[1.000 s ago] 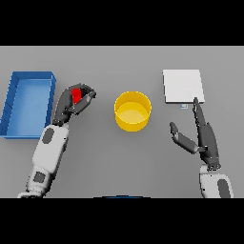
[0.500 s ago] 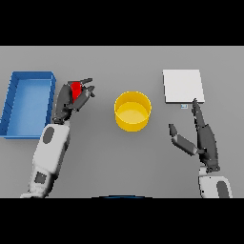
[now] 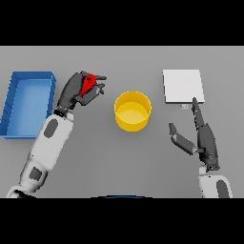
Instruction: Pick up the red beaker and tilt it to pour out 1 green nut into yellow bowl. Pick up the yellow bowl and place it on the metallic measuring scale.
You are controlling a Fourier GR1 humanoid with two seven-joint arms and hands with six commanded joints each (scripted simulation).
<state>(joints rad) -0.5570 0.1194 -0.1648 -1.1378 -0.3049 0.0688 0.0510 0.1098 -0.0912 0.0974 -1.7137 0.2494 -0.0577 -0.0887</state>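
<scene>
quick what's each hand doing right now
Left hand: shut on the red beaker.
Right hand: open, holding nothing.

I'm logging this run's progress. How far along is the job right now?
Done: the left hand is curled round the red beaker. In hand: carrying it toward the yellow bowl; no nut visible inside. Left: the pour, then moving the bowl onto the scale. The right hand hovers open.

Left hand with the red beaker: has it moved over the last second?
Yes. The left hand, shut on the red beaker, has moved slightly up the view and right, away from the blue bin, toward the yellow bowl.
</scene>
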